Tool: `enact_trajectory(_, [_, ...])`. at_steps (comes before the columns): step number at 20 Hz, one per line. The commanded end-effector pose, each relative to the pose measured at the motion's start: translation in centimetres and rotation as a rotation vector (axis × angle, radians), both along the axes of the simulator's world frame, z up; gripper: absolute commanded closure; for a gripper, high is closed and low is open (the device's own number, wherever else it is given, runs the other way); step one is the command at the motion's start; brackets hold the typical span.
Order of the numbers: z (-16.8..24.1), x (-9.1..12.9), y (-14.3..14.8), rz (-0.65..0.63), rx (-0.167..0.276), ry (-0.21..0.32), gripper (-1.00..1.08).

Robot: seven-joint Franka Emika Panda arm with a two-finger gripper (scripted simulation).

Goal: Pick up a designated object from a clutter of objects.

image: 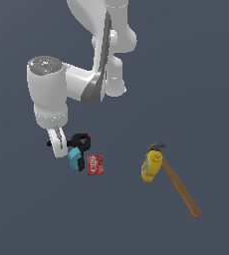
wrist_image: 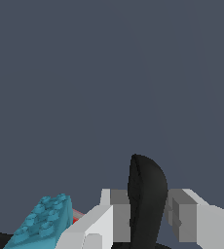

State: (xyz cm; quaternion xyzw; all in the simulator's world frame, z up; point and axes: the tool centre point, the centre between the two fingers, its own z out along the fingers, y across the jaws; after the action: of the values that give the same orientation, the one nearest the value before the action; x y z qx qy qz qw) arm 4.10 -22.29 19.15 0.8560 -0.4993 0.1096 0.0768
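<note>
I see my gripper point(wrist_image: 145, 219) pinched on the black clamp point(wrist_image: 145, 194) handle (cyan brick point(wrist_image: 43, 221) just beside).

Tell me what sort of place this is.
Most likely a simulated test scene, not a real room: a flat, featureless grey-blue floor, a white robot arm, and unrelated props scattered about, such as a yellow bottle and a wooden-handled hammer.

The arm point(image: 81, 64) is glossy white, with rounded thick links and a dark grey band at one joint. The top of its round cylinder end looks speckled grey. The gripper point(wrist_image: 145, 216) has blocky white fingers point(wrist_image: 87, 228) with grey square pads
</note>
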Motion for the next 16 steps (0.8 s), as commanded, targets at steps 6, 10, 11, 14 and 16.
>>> enact_trajectory(6, [7.2,-2.5,0.9,-0.001,-0.001,-0.003,1.08])
enact_trajectory(10, [11.0,-3.8,1.4,-0.001,-0.003,-0.003,1.08])
enact_trajectory(11, [11.9,-4.1,1.5,-0.001,-0.004,-0.003,1.08])
enact_trajectory(14, [14.3,-4.9,1.9,-0.001,-0.005,-0.003,1.08])
enact_trajectory(16, [15.7,-5.4,2.1,-0.001,-0.005,-0.002,1.08])
